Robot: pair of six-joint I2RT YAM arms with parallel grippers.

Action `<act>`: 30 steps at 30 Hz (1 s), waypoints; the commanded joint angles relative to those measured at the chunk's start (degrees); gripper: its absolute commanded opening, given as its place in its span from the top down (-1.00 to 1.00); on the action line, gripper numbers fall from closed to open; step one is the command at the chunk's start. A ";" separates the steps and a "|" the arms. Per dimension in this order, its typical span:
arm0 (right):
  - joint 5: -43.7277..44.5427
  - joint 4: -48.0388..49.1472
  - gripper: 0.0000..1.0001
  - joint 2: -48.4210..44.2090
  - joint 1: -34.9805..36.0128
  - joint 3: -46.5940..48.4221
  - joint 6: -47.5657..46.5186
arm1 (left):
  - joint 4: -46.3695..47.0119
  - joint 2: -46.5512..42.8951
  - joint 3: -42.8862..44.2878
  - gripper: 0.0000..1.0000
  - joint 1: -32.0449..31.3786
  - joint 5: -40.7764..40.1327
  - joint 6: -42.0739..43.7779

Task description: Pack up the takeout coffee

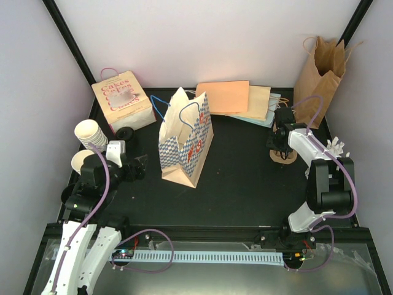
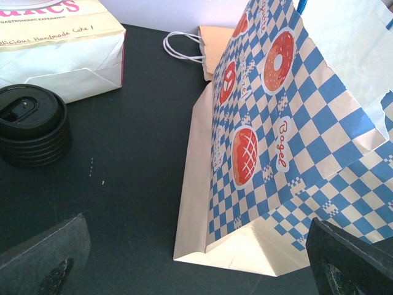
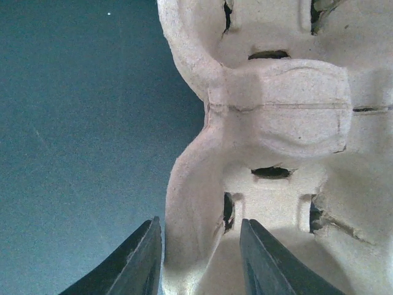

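Cup carrier (image 3: 276,110) rim within right tool (image 3: 199,227)

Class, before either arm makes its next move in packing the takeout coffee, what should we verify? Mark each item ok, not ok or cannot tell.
1. Left gripper open with nothing between its fingers: ok.
2. Black lids neatly stacked with open table in front: ok.
3. Paper cups in view beside the left arm: ok.
4. Bagel bag standing upright: ok.
5. Right gripper straddling the edge of the pulp cup carrier: ok.
6. Right gripper firmly clamped on the carrier: cannot tell.
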 commanded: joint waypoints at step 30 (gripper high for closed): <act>-0.73 1.25 0.52 1.15 0.32 0.52 0.40 | 1.29 -0.02 0.01 -0.98 -0.11 0.74 0.66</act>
